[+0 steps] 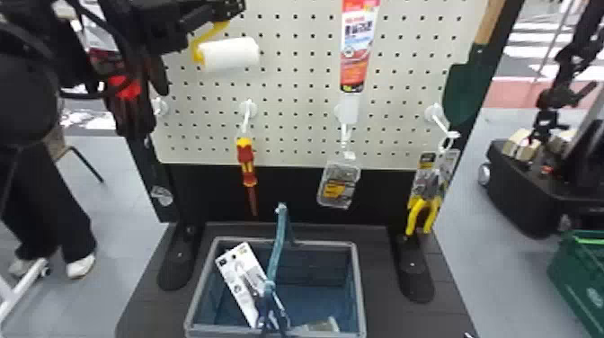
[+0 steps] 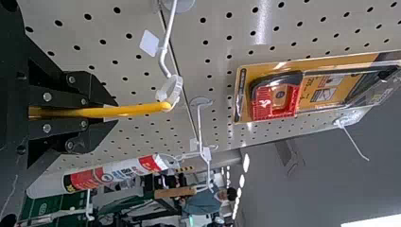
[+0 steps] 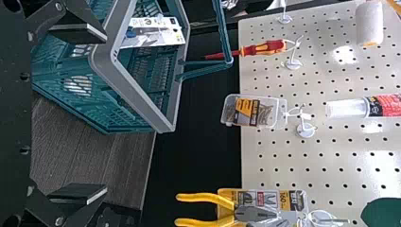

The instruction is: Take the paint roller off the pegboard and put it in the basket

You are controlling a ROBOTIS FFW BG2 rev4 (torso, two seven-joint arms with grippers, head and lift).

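Paint roller point(image 1: 231, 53) hangs before the pegboard point(image 1: 296, 85), up toward its top left corner, its white sleeve lying nearly level and its yellow handle point(image 2: 137, 110) running into the left gripper point(image 2: 113, 112), whose two fingers we see pinched on it from both sides. At the handle's tip we find a white ring point(image 2: 170, 89), and the end of a hook point(image 2: 166, 42) that comes out from the board meets that ring. From this we judge that the grasp is made but the unhooking is not finished, so we would put the job at roughly its first part. Left to do, as we read it: work the ring clear of the hook, draw the roller away from the board, lower it, and let it go inside the basket point(image 1: 361, 287). That basket stands below the board's bottom edge on a dark platform point(image 1: 400, 314), its teal carrying handle point(image 1: 279, 242) standing up over the middle, which we would have the roller pass to one side of. Within it, a carded tool point(image 1: 238, 283) leans near the left wall and a small clear pack point(image 1: 321, 324) lies by the near edge. Our right gripper, fingers spread wide with nothing between them, waits point(image 3: 106, 113) beside the basket.Paint roller point(image 1: 231, 53) hangs before the pegboard point(image 1: 296, 85), up toward its top left corner, its white sleeve lying nearly level and its yellow handle point(image 2: 137, 110) running into the left gripper point(image 2: 113, 112), whose two fingers we see pinched on it from both sides. At the handle's tip we find a white ring point(image 2: 170, 89), and the end of a hook point(image 2: 166, 42) that comes out from the board seems to meet that ring. From this we judge that the grasp is made but the unhooking is not finished, so we would put the job in its first part. Left to do, as we read it: work the ring clear of the hook, draw the roller away from the board, lower it, and let it go inside the basket point(image 1: 361, 287). That basket stands below the board's bottom edge on a dark platform point(image 1: 400, 314), its teal carrying handle point(image 1: 279, 242) standing up over the middle, which we would have the roller pass to one side of. Within it, a carded tool point(image 1: 238, 283) leans near the left wall and a small clear pack point(image 1: 321, 324) lies by the near edge. Our right gripper point(image 3: 106, 113) is near the basket, its fingers spread wide with nothing gripped.
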